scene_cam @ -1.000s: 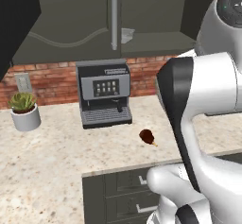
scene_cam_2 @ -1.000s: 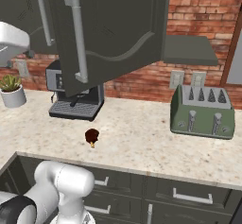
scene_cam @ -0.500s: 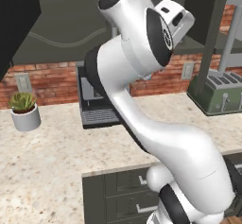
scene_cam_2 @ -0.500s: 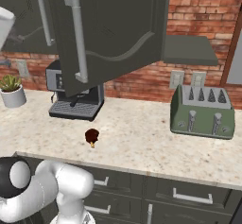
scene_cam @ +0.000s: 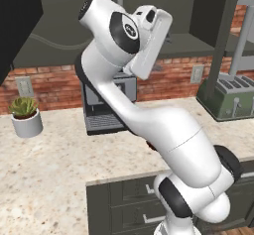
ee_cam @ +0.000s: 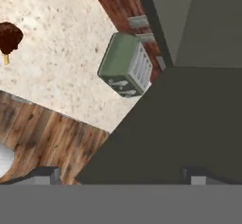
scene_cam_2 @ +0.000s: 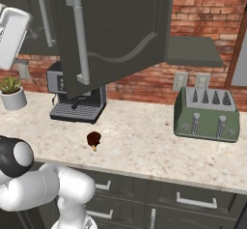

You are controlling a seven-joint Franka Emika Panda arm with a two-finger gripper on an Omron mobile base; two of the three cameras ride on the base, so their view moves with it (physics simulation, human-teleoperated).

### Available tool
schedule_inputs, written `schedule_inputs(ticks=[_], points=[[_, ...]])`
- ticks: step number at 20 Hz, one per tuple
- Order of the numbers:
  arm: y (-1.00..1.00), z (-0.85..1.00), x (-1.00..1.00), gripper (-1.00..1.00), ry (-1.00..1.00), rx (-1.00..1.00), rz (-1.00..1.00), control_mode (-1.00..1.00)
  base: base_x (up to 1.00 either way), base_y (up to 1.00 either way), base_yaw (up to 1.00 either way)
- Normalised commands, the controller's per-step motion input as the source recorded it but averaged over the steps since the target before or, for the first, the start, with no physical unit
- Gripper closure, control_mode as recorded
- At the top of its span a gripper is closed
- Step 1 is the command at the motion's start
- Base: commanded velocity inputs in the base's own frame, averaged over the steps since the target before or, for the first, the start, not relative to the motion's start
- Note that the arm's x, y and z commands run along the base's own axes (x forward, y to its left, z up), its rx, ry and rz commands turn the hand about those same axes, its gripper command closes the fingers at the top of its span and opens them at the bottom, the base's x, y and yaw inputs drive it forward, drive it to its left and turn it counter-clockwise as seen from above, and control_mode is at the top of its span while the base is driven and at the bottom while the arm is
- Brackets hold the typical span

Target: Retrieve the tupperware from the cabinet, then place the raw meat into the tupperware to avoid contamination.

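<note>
The cabinet (scene_cam_2: 116,30) is the dark grey-green wall unit, and its door with the long silver handle (scene_cam_2: 79,44) is swung wide open over the counter. The raw meat (scene_cam_2: 93,139), a small reddish-brown drumstick, lies on the speckled counter in front of the coffee machine; it also sits at the top left of the hand view as raw meat (ee_cam: 8,38). My gripper (ee_cam: 122,176) is open, its fingertips (ee_cam: 47,173) far apart with nothing between them, held high beside the cabinet's dark panel (ee_cam: 189,124). The tupperware is out of view.
A black coffee machine (scene_cam_2: 77,97) stands against the brick wall. A green-grey toaster (scene_cam_2: 207,114) sits at the right of the counter. A potted plant (scene_cam_2: 10,92) is at the left. My raised arm (scene_cam: 119,35) blocks much of the left base view.
The arm has swung up from close to the left base camera to a raised pose in front of the cabinet. The jaws stayed open. The meat has not moved.
</note>
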Motion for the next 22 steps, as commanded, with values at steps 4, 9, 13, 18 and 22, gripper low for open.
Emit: schedule_inputs(ticks=[4,9,13,18,22], points=[[-0.16,-0.21,0.41,-1.00,0.20,-0.18,-0.01,-1.00,0.00,0.00,0.00],[-0.39,-0.19,0.22,-1.00,0.21,-0.18,-0.05,-1.00,0.00,0.00,0.00],[-0.48,-0.14,0.07,-1.00,0.21,-0.16,-0.10,-1.00,0.00,0.00,0.00],[-0.46,-0.15,0.00,-1.00,0.18,-0.15,-0.18,-1.00,0.00,0.00,0.00],[-0.47,-0.15,-0.04,-1.00,0.14,-0.15,-0.23,-1.00,0.00,0.00,0.00]])
